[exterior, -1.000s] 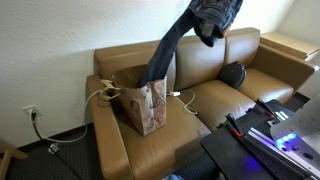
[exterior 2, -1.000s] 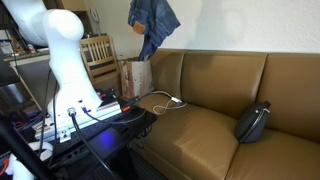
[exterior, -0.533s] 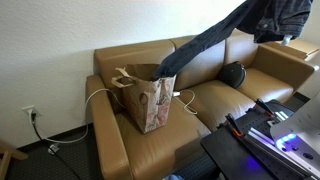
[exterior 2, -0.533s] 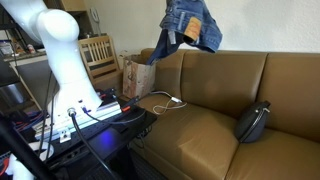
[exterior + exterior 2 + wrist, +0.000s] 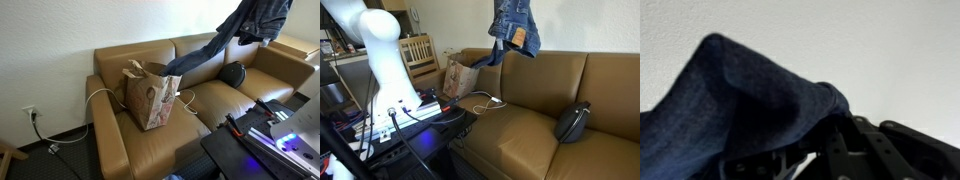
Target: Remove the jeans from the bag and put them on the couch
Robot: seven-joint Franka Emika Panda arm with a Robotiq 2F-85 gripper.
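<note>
The dark blue jeans (image 5: 255, 15) hang high in the air over the tan leather couch (image 5: 215, 105). One leg trails down at a slant to the mouth of the brown paper bag (image 5: 150, 95), which stands tilted on the couch's end seat. Both exterior views show this; the jeans (image 5: 512, 25) and bag (image 5: 457, 78) are seen from the other side. In the wrist view the denim (image 5: 740, 110) is bunched against my dark gripper (image 5: 830, 150), which is shut on it. The gripper itself is above the top edge of both exterior views.
A small black rounded case (image 5: 232, 73) lies on the far seat. A white cable (image 5: 488, 102) runs across the seat by the bag. My white base (image 5: 380, 60) and a black equipment stand (image 5: 260, 130) are in front of the couch. A wooden chair (image 5: 418, 52) stands behind the bag.
The jeans have swung away from the bag along the couch. The trailing leg has been drawn further out and now lies at a flatter slant. The bag has tipped toward the pull.
</note>
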